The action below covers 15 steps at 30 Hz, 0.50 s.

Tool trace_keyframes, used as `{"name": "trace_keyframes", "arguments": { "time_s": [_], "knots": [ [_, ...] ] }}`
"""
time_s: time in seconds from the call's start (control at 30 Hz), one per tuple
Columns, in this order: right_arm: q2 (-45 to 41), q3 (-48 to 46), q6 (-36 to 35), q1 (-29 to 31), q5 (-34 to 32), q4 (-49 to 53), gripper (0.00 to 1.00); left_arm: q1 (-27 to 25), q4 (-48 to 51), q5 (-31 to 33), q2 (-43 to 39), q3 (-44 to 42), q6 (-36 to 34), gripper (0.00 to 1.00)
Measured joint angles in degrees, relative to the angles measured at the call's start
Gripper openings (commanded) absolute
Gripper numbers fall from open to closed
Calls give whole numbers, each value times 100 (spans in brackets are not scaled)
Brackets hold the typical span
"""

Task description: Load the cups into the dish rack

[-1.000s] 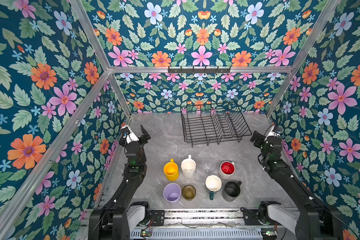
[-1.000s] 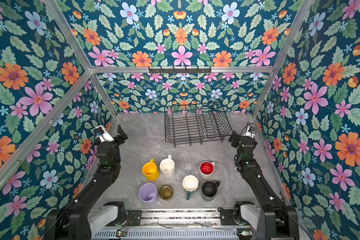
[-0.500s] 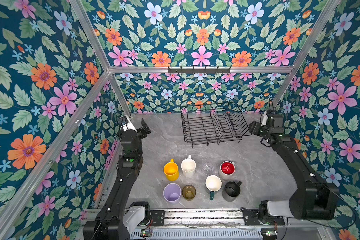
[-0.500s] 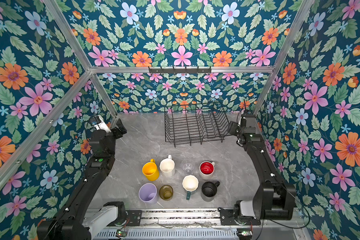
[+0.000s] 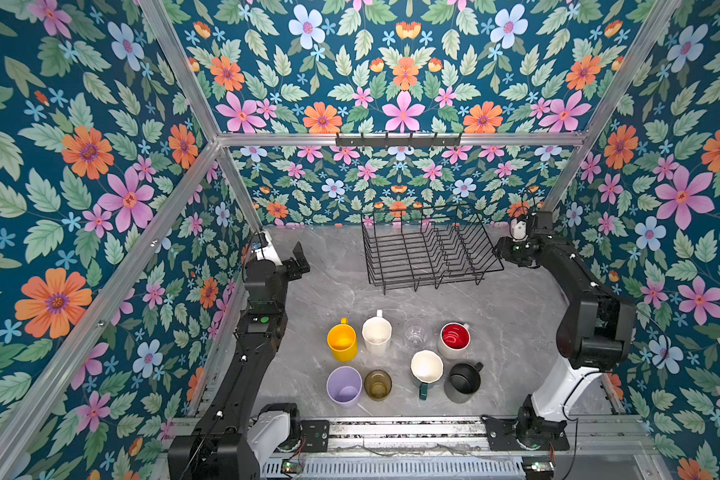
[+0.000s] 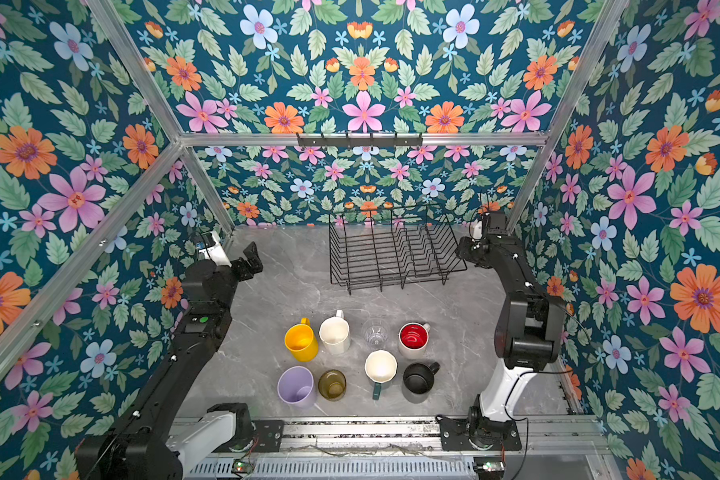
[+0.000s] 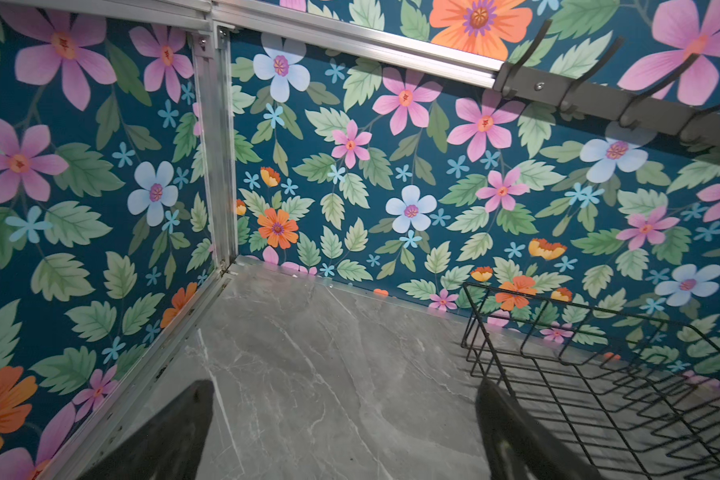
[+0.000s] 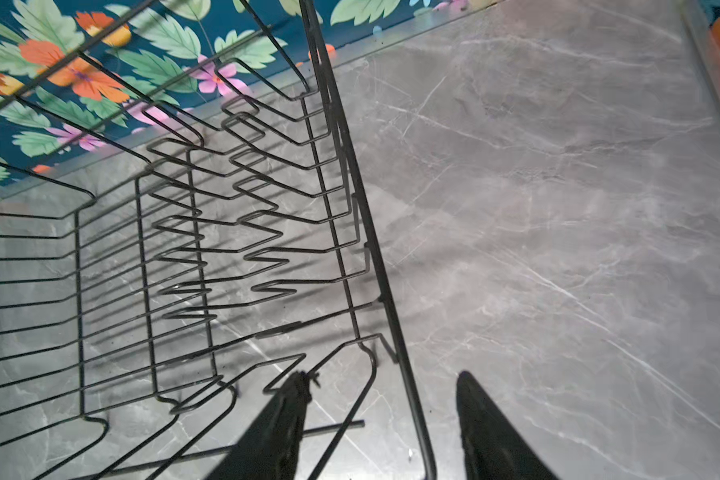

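Observation:
Several cups stand in two rows near the table's front in both top views: yellow mug point(image 5: 341, 343), tall white mug point(image 5: 376, 336), clear glass point(image 5: 415, 334), red-inside mug point(image 5: 454, 338), lilac tumbler point(image 5: 344, 385), olive glass point(image 5: 377, 384), green mug point(image 5: 427, 368), black mug point(image 5: 463, 380). The dish rack point(image 5: 408, 257) point(image 7: 599, 313) stands empty at the back. My right gripper point(image 5: 500, 249) point(image 8: 381, 376) straddles the rack's right rim point(image 8: 391, 307), one finger inside, one outside, neither touching the wire. My left gripper point(image 5: 300, 259) point(image 7: 344, 388) hovers wide open left of the rack.
Floral walls close in the grey marble table point(image 5: 516, 316) on three sides. A bar of hooks point(image 5: 398, 140) hangs on the back wall above the rack. Bare table lies between the cups and the rack.
My right arm has swung back from the table's right side to the rack's right rim, and its jaws have narrowed. My left arm has lifted and reached further back, still open.

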<state>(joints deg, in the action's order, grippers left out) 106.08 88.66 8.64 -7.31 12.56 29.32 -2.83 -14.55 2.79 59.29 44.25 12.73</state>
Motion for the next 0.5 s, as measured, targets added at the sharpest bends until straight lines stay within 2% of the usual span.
{"name": "trace_keyframes", "arguments": {
  "time_s": [0.23, 0.5],
  "knots": [
    [584, 256, -282, 0, 68, 50, 40, -2, -22, -413, -105, -42, 35, 100],
    [468, -236, -439, 20, 192, -46, 21, 0, -42, -560, -140, -57, 35, 100]
  ]
}}
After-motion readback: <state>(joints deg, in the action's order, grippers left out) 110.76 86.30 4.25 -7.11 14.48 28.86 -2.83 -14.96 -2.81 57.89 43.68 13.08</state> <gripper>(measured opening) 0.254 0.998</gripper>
